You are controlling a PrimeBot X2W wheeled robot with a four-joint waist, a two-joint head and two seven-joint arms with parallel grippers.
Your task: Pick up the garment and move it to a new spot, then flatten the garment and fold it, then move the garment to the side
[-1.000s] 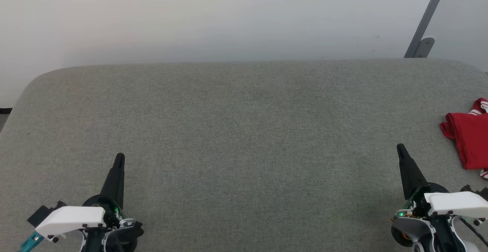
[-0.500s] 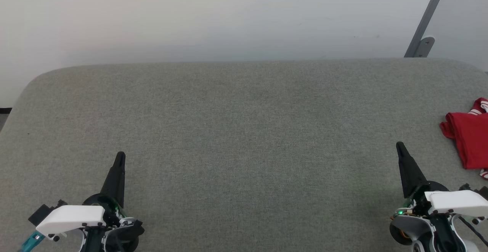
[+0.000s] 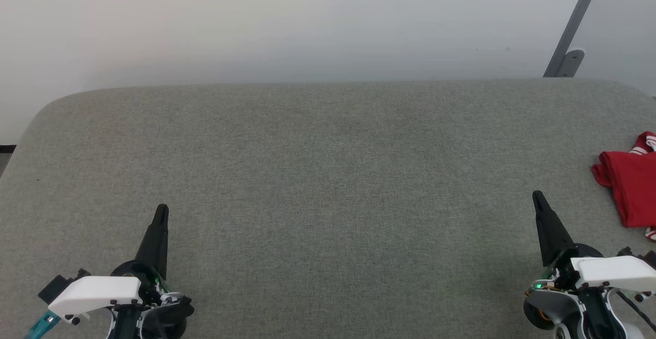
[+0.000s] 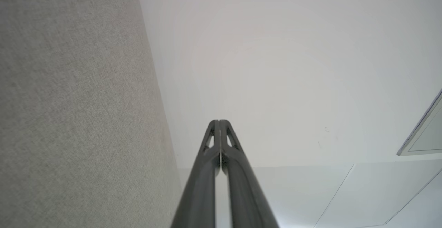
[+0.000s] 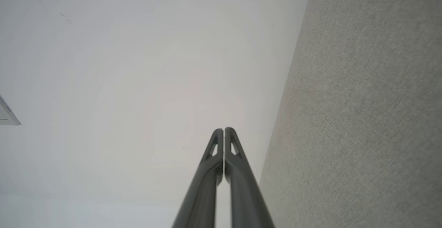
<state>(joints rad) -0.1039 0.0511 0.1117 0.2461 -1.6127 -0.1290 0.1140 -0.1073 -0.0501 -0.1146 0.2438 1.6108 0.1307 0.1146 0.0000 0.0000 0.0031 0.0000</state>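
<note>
Plainly, there was one garment (image 3: 631,190) on the grey cloth-covered table (image 3: 328,175). It lay as a folded red bundle at the table's right side, cut off by the right edge of the head view. Plain red cloth faced up, and a bit of white-and-red striped trim (image 3: 647,143) showed at its far end.

Two sets of jaws were in view, one per arm. The left jaws, low at the left of the head view, were fully closed on nothing, their two dark fingers (image 3: 154,241) pressed into one spike over the table. The right jaws, low at the right, were likewise closed and empty. They sat near the garment but apart from it, with the red cloth lying to their right.

In the left wrist view the two fingers (image 4: 207,176) met tip to tip, and in the right wrist view the two fingers (image 5: 241,176) did the same. One grey metal strut (image 3: 574,26) leaned on the pale wall (image 3: 307,21) beyond the table's far right corner.
</note>
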